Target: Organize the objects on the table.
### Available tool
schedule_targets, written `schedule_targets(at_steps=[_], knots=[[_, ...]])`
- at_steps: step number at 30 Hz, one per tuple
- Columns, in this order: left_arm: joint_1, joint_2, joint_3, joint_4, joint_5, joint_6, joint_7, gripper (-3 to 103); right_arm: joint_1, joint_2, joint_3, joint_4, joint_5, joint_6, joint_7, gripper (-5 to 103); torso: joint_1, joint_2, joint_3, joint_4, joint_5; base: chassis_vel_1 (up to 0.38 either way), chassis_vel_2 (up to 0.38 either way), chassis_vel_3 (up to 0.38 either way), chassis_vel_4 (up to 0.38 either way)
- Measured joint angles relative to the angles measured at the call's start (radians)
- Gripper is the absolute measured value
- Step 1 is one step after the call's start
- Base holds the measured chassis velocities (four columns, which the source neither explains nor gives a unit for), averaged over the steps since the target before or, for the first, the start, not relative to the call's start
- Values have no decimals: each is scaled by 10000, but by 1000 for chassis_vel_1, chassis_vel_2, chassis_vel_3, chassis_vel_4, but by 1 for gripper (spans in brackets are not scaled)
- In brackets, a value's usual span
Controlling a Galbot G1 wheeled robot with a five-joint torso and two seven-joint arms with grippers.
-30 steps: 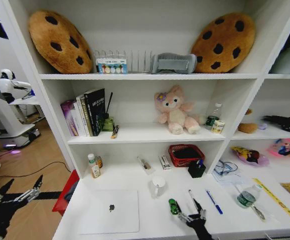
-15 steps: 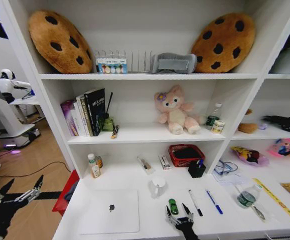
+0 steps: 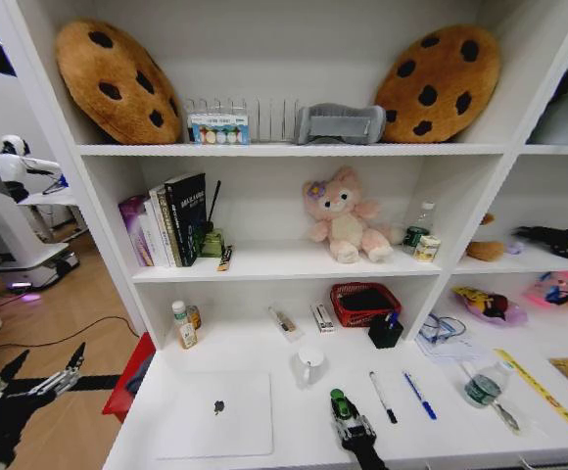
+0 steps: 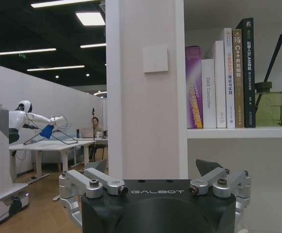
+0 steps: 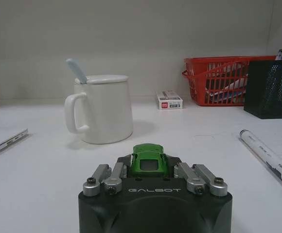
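Note:
A tiny green toy car (image 3: 338, 399) sits near the front edge of the white table (image 3: 264, 345), and my right gripper (image 3: 348, 423) is shut on its rear. In the right wrist view the car (image 5: 149, 158) is pinched between the fingers (image 5: 115, 174), nose toward a white mug (image 5: 104, 109). A silver laptop (image 3: 215, 413) lies shut at front left. Right of the car lie a black-capped white pen (image 3: 382, 397), a blue pen (image 3: 419, 395) and a clear green-labelled bottle (image 3: 484, 384). My left gripper (image 3: 37, 380) hangs open off the table's left end, over the floor.
The white mug (image 3: 309, 363) stands just behind the car. A red basket (image 3: 364, 303) and a black mesh pen holder (image 3: 385, 331) sit at the back. Small bottles (image 3: 183, 325) stand at back left. Shelves with books (image 4: 221, 80) rise above the table.
My right gripper has slid left from the black-capped white pen to the green car, and its fingers have gone from spread to shut on the car. The left arm has not moved.

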State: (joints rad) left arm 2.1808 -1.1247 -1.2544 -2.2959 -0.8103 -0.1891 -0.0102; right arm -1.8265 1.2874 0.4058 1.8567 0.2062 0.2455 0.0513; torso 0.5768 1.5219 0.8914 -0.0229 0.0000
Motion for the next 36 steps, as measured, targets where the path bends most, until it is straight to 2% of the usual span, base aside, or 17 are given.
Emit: schedule_targets(at_steps=[5, 10, 12, 13, 16, 17, 19, 20, 23, 25, 26, 27, 29, 30, 33, 35, 36], knots=[[-1, 1, 1, 0, 0, 0, 1, 100, -226, 14, 187, 348, 20, 86, 10, 37, 0, 0, 0, 0, 2, 0, 0, 0, 0], [-1, 1, 1, 0, 1, 1, 1, 100, -943, -175, 896, 1914, 410, 187, 52, 37, 0, 0, 0, -1, 0, 0, 0, 0, 0], [0, 2, 1, 0, 1, 1, 2, 100, -1360, -585, 1548, 3395, 1211, 96, 89, 37, 0, 1, 0, -2, -2, 0, 0, 0, 0], [0, 2, 1, 0, 1, 1, 2, 100, -1360, -585, 1548, 3395, 1211, 96, 89, 37, 0, 1, 0, -2, -2, 0, 0, 0, 0], [0, 3, 1, 0, 2, 3, 4, 100, -989, -1597, 2025, 4819, 2186, -654, 401, 37, -1, 1, 0, -4, 0, 0, 0, 0, 0], [0, 3, 1, 0, 2, 3, 4, 100, -989, -1597, 2025, 4819, 2186, -654, 401, 37, -1, 1, 0, -4, 0, 0, 0, 0, 0], [0, 3, 2, 1, 2, 3, 3, 100, 154, -2719, 2138, 5754, 3231, -1952, 851, 37, 0, 0, 0, 2, 1, 0, 0, 0, 0], [0, 3, 2, 1, 2, 3, 3, 100, 154, -2719, 2138, 5754, 3231, -1952, 851, 37, 0, 0, 0, 2, 1, 0, 0, 0, 0], [0, 2, 2, 1, 2, 3, 3, 100, 1876, -3977, 2048, 5841, 4499, -3091, 1161, 37, 1, 0, 1, 1, 4, 0, 0, 0, 0], [0, 3, 3, 0, 2, 3, 4, 100, 2279, -4279, 1994, 5725, 4783, -3201, 1195, 37, 0, -1, 1, 1, 5, 0, 0, 0, 0], [1, 3, 3, 1, 2, 3, 4, 100, 2868, -4733, 1909, 5496, 5216, -3275, 1206, 37, 0, 0, 1, 1, 3, 0, 0, 0, 0], [1, 3, 3, 1, 2, 3, 4, 100, 2868, -4733, 1909, 5496, 5216, -3275, 1206, 37, 0, 0, 1, 1, 3, 0, 0, 0, 0], [1, 2, 3, 1, 2, 3, 3, 100, 4655, -5812, 1516, 4707, 6560, -3405, 1273, 37, 0, -1, 2, 0, 3, 0, 0, 0, 0], [1, 2, 3, 1, 2, 3, 3, 100, 4655, -5812, 1516, 4707, 6560, -3405, 1273, 37, 0, -1, 2, 0, 3, 0, 0, 0, 0], [0, 2, 3, 0, 2, 3, 3, 100, 6147, -6317, 1039, 4103, 7352, -3566, 1391, 37, 1, -1, 2, -1, 1, 0, 0, 0, 0], [1, 2, 3, 1, 1, 2, 4, 100, 8081, -6651, -134, 3334, 8013, -3775, 1500, 37, 1, -1, 2, 0, -1, 0, 0, 0, 0], [1, 2, 3, 1, 1, 2, 4, 100, 8081, -6651, -134, 3334, 8013, -3775, 1500, 37, 1, -1, 2, 0, -1, 0, 0, 0, 0]])
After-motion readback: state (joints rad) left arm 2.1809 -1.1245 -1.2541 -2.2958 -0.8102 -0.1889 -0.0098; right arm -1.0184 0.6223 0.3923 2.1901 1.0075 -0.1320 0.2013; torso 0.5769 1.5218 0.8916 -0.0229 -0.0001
